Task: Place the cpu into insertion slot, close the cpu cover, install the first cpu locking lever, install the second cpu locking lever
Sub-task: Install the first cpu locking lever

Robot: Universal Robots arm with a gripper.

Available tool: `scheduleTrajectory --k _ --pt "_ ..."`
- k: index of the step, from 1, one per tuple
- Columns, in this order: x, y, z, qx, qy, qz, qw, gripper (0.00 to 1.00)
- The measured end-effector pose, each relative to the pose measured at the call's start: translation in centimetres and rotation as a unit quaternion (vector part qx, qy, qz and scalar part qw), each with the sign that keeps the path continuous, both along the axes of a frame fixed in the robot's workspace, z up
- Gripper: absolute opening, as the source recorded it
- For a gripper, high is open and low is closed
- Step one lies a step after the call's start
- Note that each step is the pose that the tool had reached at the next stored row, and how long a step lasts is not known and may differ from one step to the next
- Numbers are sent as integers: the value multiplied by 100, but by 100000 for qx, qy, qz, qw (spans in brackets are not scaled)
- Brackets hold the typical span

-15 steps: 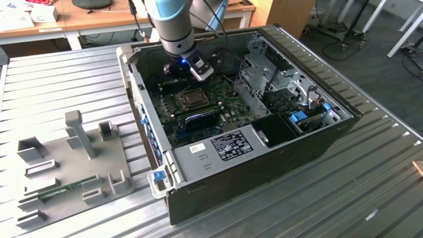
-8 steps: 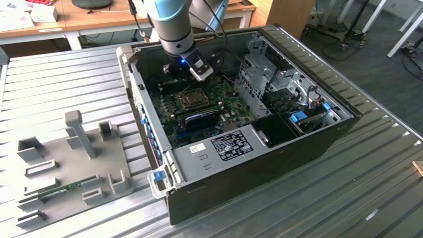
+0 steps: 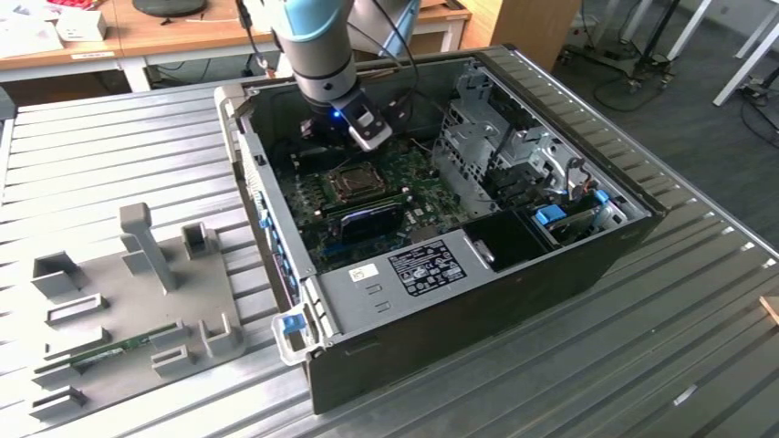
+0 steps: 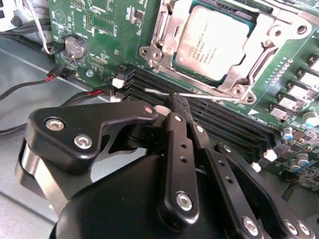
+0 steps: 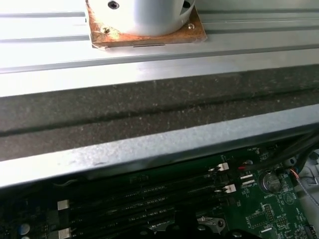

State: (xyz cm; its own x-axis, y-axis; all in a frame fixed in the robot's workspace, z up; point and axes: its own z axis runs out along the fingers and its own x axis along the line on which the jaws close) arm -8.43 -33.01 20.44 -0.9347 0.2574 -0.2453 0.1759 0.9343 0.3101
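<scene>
Fingers clenched, tips together right over the memory slots, just beside the insertion slot. A thin silvery locking lever runs along that socket edge, straight through where the tips meet. I read that as pinching the lever rod, though the contact itself is hidden behind the tips.

The cpu is in the insertion slot, lying flat and square to it, with its pale grey metallic top facing up and fine print on it. The cpu cover is down on it: a silvery frame runs around the chip and the chip shows through the cut-out. So seating and cover look done, and the work now is at a lever.

Why the pose: the lever is a thin wire low against the motherboard, so only a closed narrow tip gets onto it between the socket and the memory slots.

In the exterior view the arm reaches down into the open computer case, which lies on its side on the slatted metal desk. The fingers sit over the board's far part, just beyond the insertion slot at mid board. A grey fixture plate lies on the desk at the exterior view's left, well apart from the case.

A coin battery sits near the board edge, clear of the fingers.
</scene>
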Motion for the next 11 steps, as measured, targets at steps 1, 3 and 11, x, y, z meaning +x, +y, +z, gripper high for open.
scheduleTrajectory --k 1,3,11 --pt "0 0 -5 -1 2 -24 100000 11" --pt "0 0 -15 -10 3 -95 100000 11" --pt "0 2 -47 -57 -1 -372 99999 11"
